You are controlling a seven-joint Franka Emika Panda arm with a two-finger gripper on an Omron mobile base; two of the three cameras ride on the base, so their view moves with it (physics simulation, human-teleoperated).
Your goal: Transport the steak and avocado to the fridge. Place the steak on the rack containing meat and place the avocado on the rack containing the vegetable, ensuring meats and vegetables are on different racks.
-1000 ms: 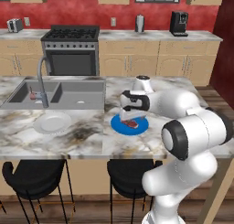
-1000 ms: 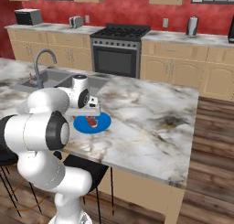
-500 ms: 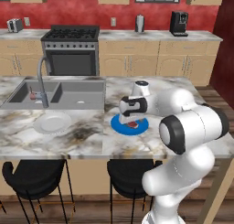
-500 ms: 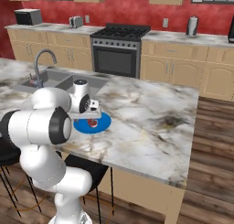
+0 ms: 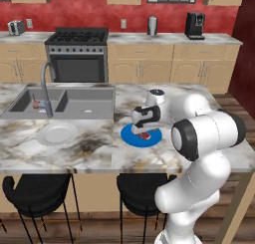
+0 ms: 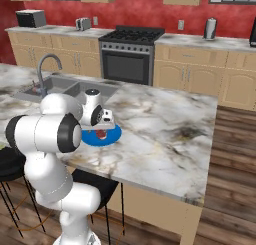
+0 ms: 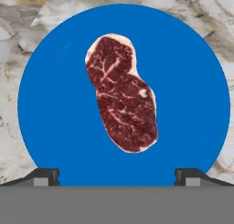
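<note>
On the island counter: a blue plate is sitting near the front edge, right of the sink.
Steak: it is lying flat at the middle of the blue plate, untouched.
Gripper: it is hovering directly above the steak, pointing down, with its 2 fingertips spread wide and holding nothing.
White plate: it is resting in front of the sink.

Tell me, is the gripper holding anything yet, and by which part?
Nothing is held. The gripper is open above the steak, which lies flat on the blue plate, untouched.
</note>
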